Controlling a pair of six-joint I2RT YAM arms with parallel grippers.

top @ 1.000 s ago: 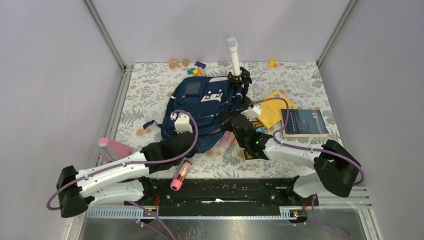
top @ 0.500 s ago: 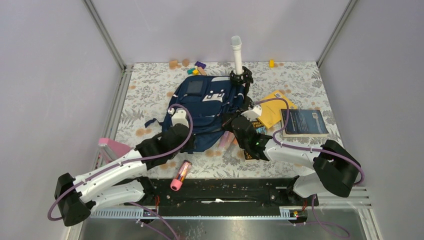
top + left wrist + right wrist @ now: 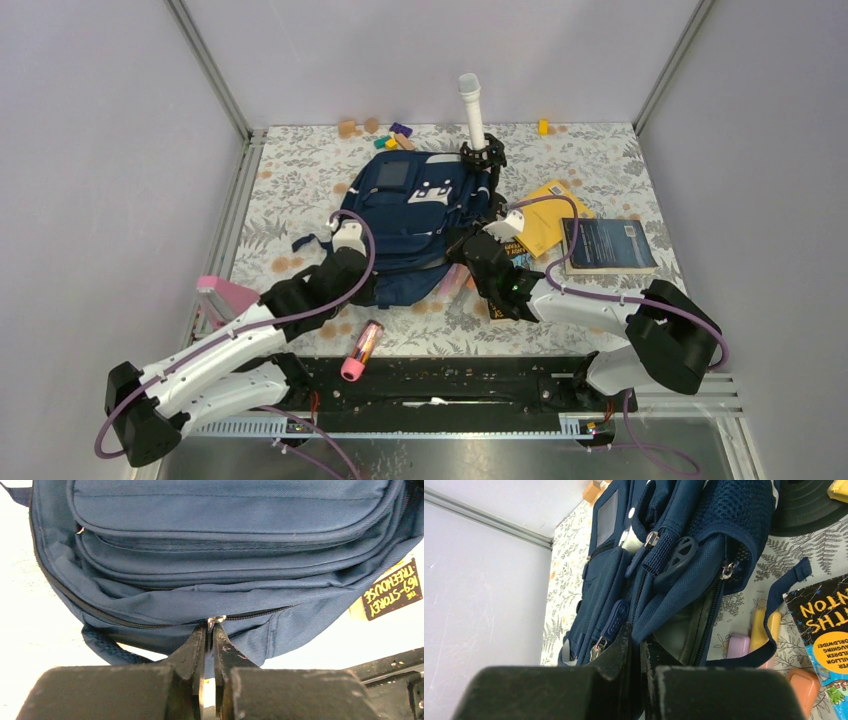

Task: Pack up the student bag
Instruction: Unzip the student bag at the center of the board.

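Observation:
The student bag (image 3: pixel 410 215), navy blue with white patches, lies flat in the middle of the table. My left gripper (image 3: pixel 372 288) is at its near edge. In the left wrist view this gripper (image 3: pixel 210 630) is shut on the metal zipper pull (image 3: pixel 216 621) of the dark zipper along the bag (image 3: pixel 235 540). My right gripper (image 3: pixel 458 245) is at the bag's right side. In the right wrist view it (image 3: pixel 640 642) is shut on a blue fabric edge of the bag (image 3: pixel 674 545), beside the grey lining (image 3: pixel 681 630) of an open compartment.
A white tube (image 3: pixel 470 105) stands in a black holder (image 3: pixel 482 155) behind the bag. A yellow book (image 3: pixel 550 215) and a dark blue book (image 3: pixel 605 245) lie to the right. A pink case (image 3: pixel 362 348) lies near the front, a pink block (image 3: pixel 228 295) at the left edge, and small blocks (image 3: pixel 395 135) at the back.
My left arm has drawn back and to the left along the bag's near edge, still shut on the zipper pull. The right arm has stayed in place.

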